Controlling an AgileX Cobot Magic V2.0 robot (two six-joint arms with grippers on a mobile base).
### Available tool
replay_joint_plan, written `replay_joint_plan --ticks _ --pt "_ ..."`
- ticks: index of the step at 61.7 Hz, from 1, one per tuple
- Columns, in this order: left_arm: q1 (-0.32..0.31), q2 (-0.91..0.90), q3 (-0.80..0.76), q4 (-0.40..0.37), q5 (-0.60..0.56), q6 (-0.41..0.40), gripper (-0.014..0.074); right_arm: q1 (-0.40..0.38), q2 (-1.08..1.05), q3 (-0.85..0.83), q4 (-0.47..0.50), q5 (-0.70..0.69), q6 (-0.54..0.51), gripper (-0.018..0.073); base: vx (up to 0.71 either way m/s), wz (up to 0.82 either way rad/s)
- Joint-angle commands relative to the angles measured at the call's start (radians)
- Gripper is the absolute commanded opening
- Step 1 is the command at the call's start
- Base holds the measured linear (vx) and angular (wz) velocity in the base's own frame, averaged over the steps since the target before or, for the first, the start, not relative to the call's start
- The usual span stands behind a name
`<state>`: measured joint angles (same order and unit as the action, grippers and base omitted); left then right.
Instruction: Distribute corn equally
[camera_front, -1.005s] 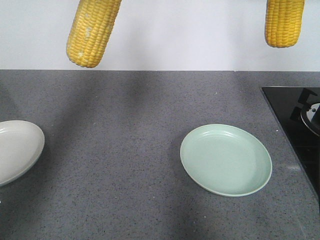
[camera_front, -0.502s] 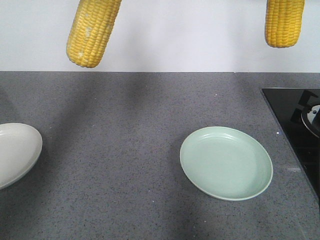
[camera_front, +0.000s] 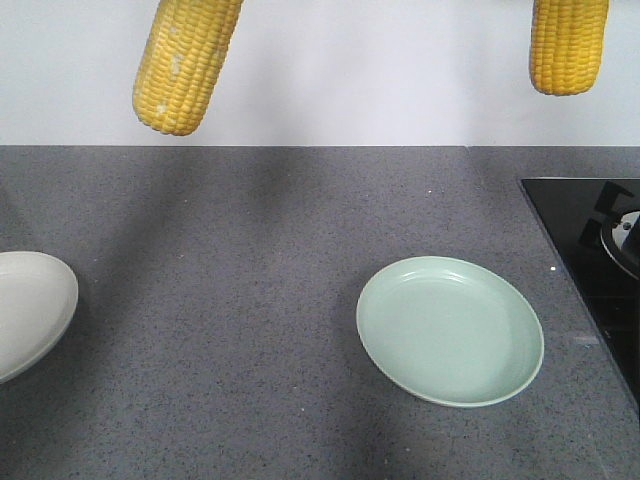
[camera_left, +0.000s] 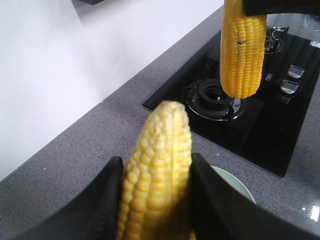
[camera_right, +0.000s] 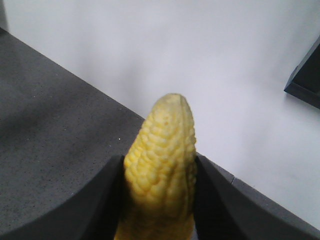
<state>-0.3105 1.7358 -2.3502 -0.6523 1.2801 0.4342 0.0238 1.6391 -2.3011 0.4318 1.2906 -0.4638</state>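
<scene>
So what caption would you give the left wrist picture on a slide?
Left end effector clamps a corn cob; beyond it a second cob hangs, black gas hob behind.

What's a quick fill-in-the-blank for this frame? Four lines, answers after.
1. The left gripper is ____ on the left cob, as the right gripper is on the right cob.
2. The number of cobs on the green plate is ____.
3. In the front view, the hob sits to the ____ of the green plate.
4. The white plate is cut off by the ____ edge of the front view.
Missing words: shut; zero; right; left.
</scene>
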Motion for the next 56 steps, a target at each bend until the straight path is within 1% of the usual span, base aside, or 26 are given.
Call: replay_joint_plan --ticks 1,56 --pt "0.000 -0.040 -0.025 -0.041 -0.028 -0.007 -0.0008 -0.006 -0.032 -0.020 0.018 -0.012 -0.002 -0.0001 0.01 -0.02" --pt "0.000 -0.040 -0.025 -0.041 -0.028 -0.007 -0.0008 -0.006 -0.032 -0.020 0.018 -0.012 -0.002 -0.0001 0.00 -0.01"
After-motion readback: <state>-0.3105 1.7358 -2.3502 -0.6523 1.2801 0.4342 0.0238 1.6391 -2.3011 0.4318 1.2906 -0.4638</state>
